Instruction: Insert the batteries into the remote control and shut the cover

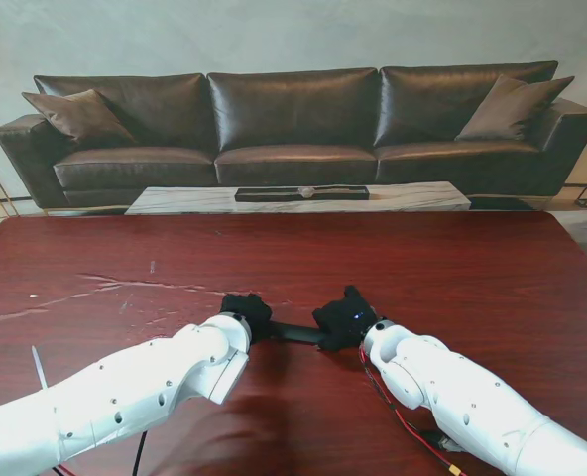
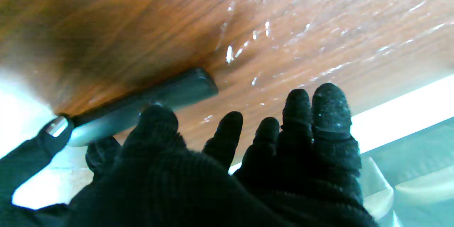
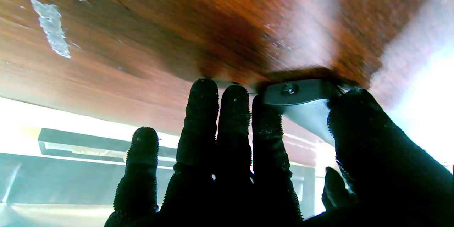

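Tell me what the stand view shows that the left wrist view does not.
Only the stand view shows both white arms and the right hand at the remote's other end. Only the left wrist view shows the left hand's fingertips spread, thumb against the remote. Both show the left hand, the dark remote and the wooden table.

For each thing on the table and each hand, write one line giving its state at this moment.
Remote: lying on the table, held at its right end; batteries and cover not visible.
Left hand: opening at the remote's left end, thumb against it.
Right hand: shut on the remote's right end, thumb and fingers around it.
Table: bare dark wood, with scuff marks on its left part.
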Controlling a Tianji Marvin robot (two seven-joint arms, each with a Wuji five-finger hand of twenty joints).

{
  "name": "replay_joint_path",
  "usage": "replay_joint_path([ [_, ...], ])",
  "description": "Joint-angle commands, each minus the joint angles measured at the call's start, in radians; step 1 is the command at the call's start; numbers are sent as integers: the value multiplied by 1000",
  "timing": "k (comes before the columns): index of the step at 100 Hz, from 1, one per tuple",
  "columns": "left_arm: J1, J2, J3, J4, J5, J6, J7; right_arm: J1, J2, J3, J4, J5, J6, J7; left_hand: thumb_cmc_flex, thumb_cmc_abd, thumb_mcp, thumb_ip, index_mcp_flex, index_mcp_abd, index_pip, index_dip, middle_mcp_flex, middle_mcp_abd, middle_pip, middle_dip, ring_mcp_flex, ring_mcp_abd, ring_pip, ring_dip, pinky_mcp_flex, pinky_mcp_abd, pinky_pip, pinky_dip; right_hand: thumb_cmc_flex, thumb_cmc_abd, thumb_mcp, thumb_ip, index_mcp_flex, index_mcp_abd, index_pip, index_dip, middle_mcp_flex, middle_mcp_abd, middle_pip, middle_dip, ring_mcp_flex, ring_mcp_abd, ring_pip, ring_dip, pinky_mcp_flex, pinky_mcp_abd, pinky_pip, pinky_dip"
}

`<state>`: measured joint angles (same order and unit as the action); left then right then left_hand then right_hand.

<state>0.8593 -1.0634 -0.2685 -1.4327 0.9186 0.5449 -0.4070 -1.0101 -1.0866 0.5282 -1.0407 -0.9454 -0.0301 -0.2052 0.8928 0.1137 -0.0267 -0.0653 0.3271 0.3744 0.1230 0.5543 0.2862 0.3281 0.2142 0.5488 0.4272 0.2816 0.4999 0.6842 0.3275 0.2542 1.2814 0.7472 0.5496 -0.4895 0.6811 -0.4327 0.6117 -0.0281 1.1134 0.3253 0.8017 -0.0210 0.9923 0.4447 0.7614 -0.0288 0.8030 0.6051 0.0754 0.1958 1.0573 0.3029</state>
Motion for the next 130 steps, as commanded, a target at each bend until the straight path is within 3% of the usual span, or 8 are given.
replay_joint_path([
  [1, 18, 11, -20, -14, 15, -5, 0, -18, 4, -14, 18, -4, 1, 17, -12, 23, -16, 35, -35, 22, -30, -5, -34, 45, -32, -18, -36, 26, -38, -14, -17, 25, -22, 27, 157, 103, 82, 110, 54, -171, 82, 29, -8, 11, -54, -29, -21, -5, -1, -6, -21, 19, -1, 7],
  [16, 93, 17, -125, -37, 82, -53, 7, -17, 4, -15, 18, -5, 0, 16, -3, 27, -15, 36, -53, 18, -44, -12, -60, 42, -83, -45, -87, 32, -125, -70, -97, 62, -173, -6, 160, 100, 85, 111, 54, -172, 82, 29, -9, 11, -55, -30, -21, -8, -2, -7, -20, 20, -1, 7],
  [29, 182, 16, -242, -55, 142, -122, 57, -17, 4, -15, 18, -7, -2, 14, 15, 18, -14, 38, -58, 9, -47, -20, -67, 23, -121, -64, -133, 31, -203, -122, -168, 76, -313, -55, 161, 98, 87, 111, 54, -172, 82, 29, -8, 12, -56, -31, -22, -7, -3, -7, -20, 20, -1, 7],
  [58, 327, 22, -432, -104, 168, -253, 119, -16, 6, -16, 16, -12, -5, 12, 63, 13, -12, 40, -94, -12, -66, -48, -132, -42, -162, -95, -295, -24, -358, -227, -327, 23, -639, -185, 171, 93, 95, 111, 50, -177, 72, 20, -13, 13, -69, -41, -29, -4, -15, -14, -19, 20, 0, 7],
  [86, 382, 28, -493, -92, 211, -339, 170, -15, 8, -19, 13, -16, -7, 15, 54, 4, -14, 39, -130, -23, -83, -74, -189, -68, -181, -138, -384, -75, -426, -297, -377, -23, -821, -265, 172, 82, 97, 108, 47, -177, 57, 1, -15, 15, -96, -53, -32, -2, -47, -32, -19, 20, 0, 7],
  [98, 390, 31, -503, -68, 230, -375, 207, -16, 8, -18, 11, -17, -8, 16, 39, -9, -13, 40, -160, -25, -95, -90, -188, -72, -199, -205, -406, -93, -452, -331, -388, -40, -882, -296, 161, 76, 93, 105, 45, -177, 53, -4, -19, 16, -103, -54, -32, 0, -54, -36, -19, 20, 0, 7],
  [114, 401, 32, -516, -31, 252, -413, 282, -16, 10, -19, 8, -21, -8, 18, 27, -31, -11, 42, -189, -26, -106, -104, -190, -72, -214, -269, -407, -97, -481, -372, -396, -52, -943, -329, 144, 61, 97, 104, 27, -163, 40, -16, -40, 18, -119, -54, -48, 1, -73, -45, -20, 22, -2, 6],
  [130, 423, 33, -538, -16, 259, -421, 316, -16, 14, -16, 2, -28, -13, 24, 4, -31, -12, 41, -192, -32, -111, -117, -192, -64, -218, -306, -410, -82, -490, -401, -404, -50, -995, -360, 116, 51, 100, 101, -4, -152, 21, -26, -71, 23, -145, -50, -71, 5, -106, -62, -24, 23, -8, 4],
])
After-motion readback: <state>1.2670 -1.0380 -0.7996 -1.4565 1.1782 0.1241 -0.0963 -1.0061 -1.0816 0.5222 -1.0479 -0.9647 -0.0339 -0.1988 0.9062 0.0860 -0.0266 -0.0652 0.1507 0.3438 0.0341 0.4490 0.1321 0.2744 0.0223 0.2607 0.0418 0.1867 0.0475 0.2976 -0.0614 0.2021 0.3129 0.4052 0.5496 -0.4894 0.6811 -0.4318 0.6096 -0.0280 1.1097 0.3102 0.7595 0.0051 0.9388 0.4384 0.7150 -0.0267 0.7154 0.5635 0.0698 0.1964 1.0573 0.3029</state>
